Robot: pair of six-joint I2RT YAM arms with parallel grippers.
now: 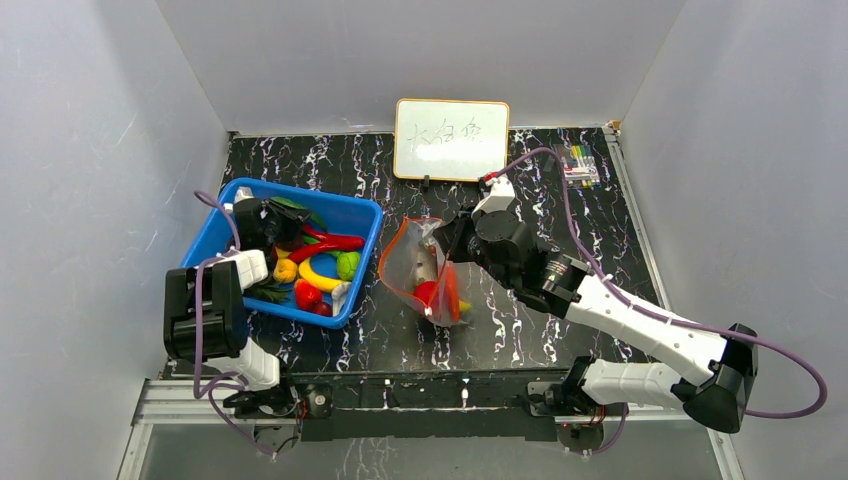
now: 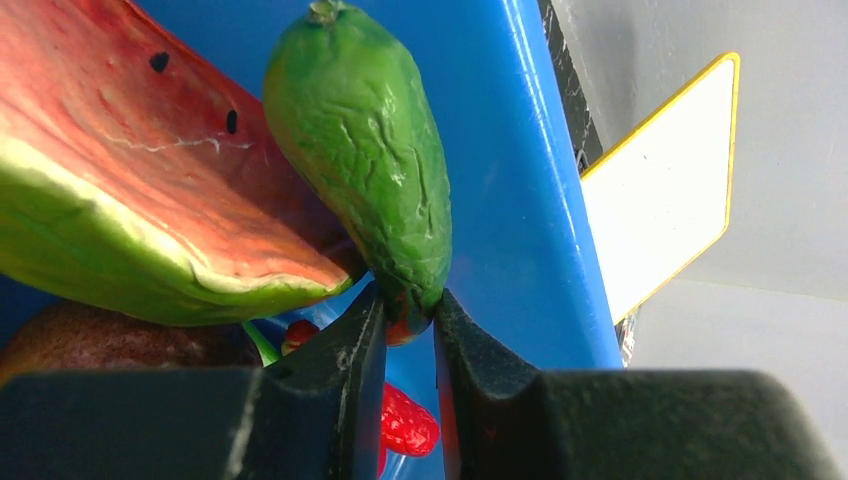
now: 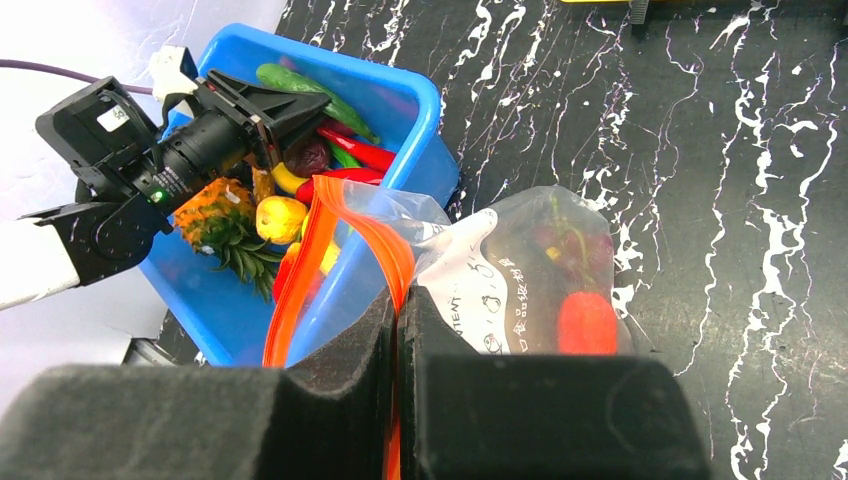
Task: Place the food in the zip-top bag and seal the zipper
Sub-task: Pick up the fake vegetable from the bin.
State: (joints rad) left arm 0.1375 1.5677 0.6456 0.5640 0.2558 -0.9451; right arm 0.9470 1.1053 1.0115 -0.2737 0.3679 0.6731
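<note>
In the left wrist view, my left gripper (image 2: 410,310) is deep in the blue basket (image 2: 510,200). Both its fingers press the lower tip of a wrinkled green toy vegetable (image 2: 370,150), which lies beside a watermelon slice (image 2: 130,180). A red chili pepper lies below the fingers. More food fills the basket (image 1: 300,192). The clear zip-top bag (image 3: 520,260) stands open beside the basket, with dark grapes (image 3: 560,240) and a red piece (image 3: 587,322) inside. My right gripper (image 3: 398,300) is shut on the bag's red-orange zipper (image 3: 345,215) and holds the mouth up.
A small whiteboard (image 1: 450,138) stands at the back of the black marbled table. A pack of markers (image 1: 580,165) lies at the back right. A toy pineapple (image 3: 215,215) sits in the basket near the left arm. Grey walls close in both sides.
</note>
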